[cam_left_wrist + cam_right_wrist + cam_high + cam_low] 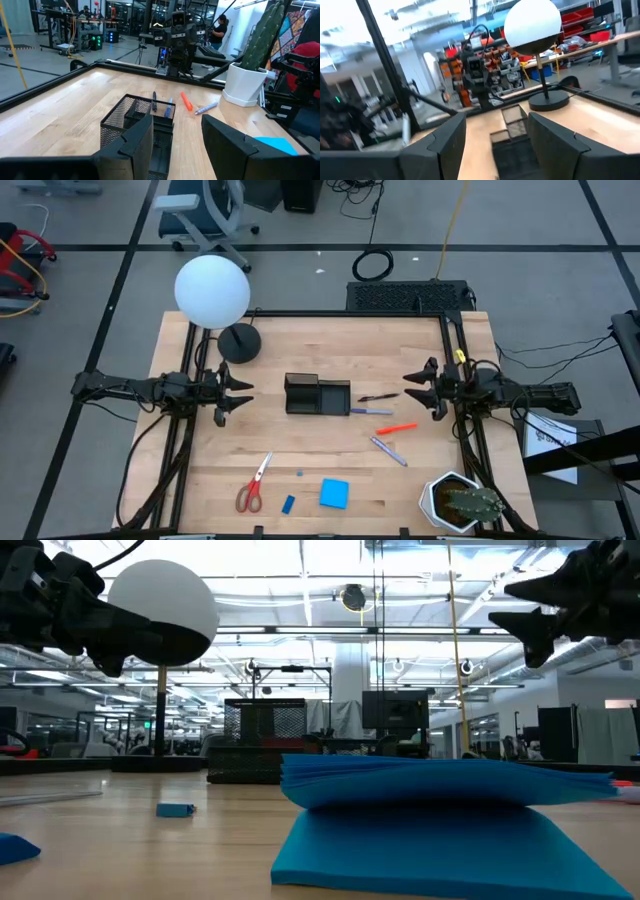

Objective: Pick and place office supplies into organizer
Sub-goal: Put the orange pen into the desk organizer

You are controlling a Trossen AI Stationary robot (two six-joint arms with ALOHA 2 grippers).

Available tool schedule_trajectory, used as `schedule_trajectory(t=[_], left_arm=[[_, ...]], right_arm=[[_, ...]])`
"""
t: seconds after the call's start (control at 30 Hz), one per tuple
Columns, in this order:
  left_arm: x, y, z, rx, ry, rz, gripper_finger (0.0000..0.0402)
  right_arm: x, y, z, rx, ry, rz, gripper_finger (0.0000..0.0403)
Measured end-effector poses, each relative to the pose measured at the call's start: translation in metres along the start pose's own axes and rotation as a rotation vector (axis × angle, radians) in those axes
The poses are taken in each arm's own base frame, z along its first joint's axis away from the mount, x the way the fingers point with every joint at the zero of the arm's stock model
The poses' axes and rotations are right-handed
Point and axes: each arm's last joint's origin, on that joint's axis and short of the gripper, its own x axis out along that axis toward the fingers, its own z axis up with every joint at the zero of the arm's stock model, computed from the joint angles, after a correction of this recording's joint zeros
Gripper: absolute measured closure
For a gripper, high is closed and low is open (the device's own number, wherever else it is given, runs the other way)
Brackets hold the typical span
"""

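Nearest the low camera lay the blue square notepad (440,830), at the worktop's near edge beside the small blue eraser (288,504) and the red-handled scissors (253,484). Going by size, the wooden worktop (180,480) carried the white globe lamp (212,290), the potted cactus (462,502), then the black mesh rectangular organizer (317,395) at its middle. Just beside the organizer lay the thin black pen (378,397), with the orange marker (397,428) and purple pen (389,451) nearer the front. Both arms hovered level with the organizer, left pincer (232,393) and right pincer (420,386) each released, fingers spread, holding nothing. No item looked stowed yet. A sensible start seemed the right pincer dropping squarely across the black pen's shaft, fingers straddling it.
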Motion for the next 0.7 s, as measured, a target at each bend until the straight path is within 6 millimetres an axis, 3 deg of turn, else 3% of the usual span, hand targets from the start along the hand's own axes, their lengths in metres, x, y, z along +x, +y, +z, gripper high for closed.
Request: schedule_trajectory(t=[0.33, 0.5, 0.6, 0.7], left_arm=[[0.0, 0.0, 0.001, -0.023, -0.007, -0.004, 0.0229], [-0.001, -0.002, 0.012, -0.256, -0.121, -0.044, 0.0229], [-0.004, -0.004, 0.026, -0.435, -0.255, -0.106, 0.0229], [-0.007, -0.005, 0.037, -0.497, -0.37, -0.135, 0.0229]], right_arm=[[-0.003, 0.006, 0.023, 0.295, -0.255, 0.052, 0.0195], [-0.006, 0.006, 0.033, 0.483, -0.376, 0.056, 0.0195], [-0.007, 0.005, 0.034, 0.513, -0.416, 0.018, 0.0195], [-0.007, 0.003, 0.035, 0.522, -0.444, -0.034, 0.0195]])
